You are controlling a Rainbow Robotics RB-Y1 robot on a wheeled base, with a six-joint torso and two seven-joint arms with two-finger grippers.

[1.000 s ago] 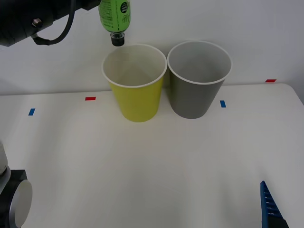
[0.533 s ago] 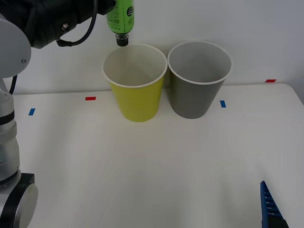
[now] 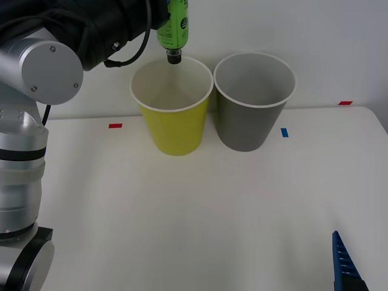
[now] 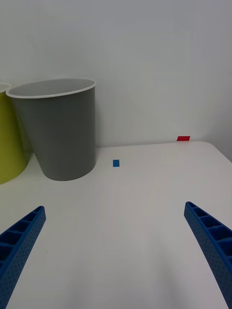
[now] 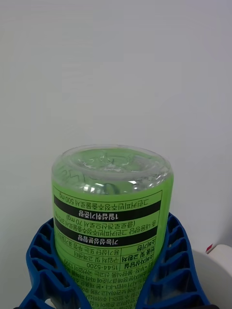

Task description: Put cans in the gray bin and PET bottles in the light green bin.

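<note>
1. Left gripper (image 5: pixel 113 285) clamps its blue fingers (image 5: pixel 41 270) around the green bottle (image 3: pixel 174 24), held cap-down directly over the light green bin (image 3: pixel 173 124), toward its 12 o'clock rim.
2. Gray bin (image 3: pixel 250 115) stands just beside the green one, at its 3 o'clock.
3. Right gripper (image 4: pixel 116 251) hangs low over the table (image 3: pixel 200 212), fingers spread wide, holding nothing.

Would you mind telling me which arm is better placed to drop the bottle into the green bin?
The left: its gripper already holds the bottle cap-down above the green bin. The right gripper is open, low and far away.
</note>
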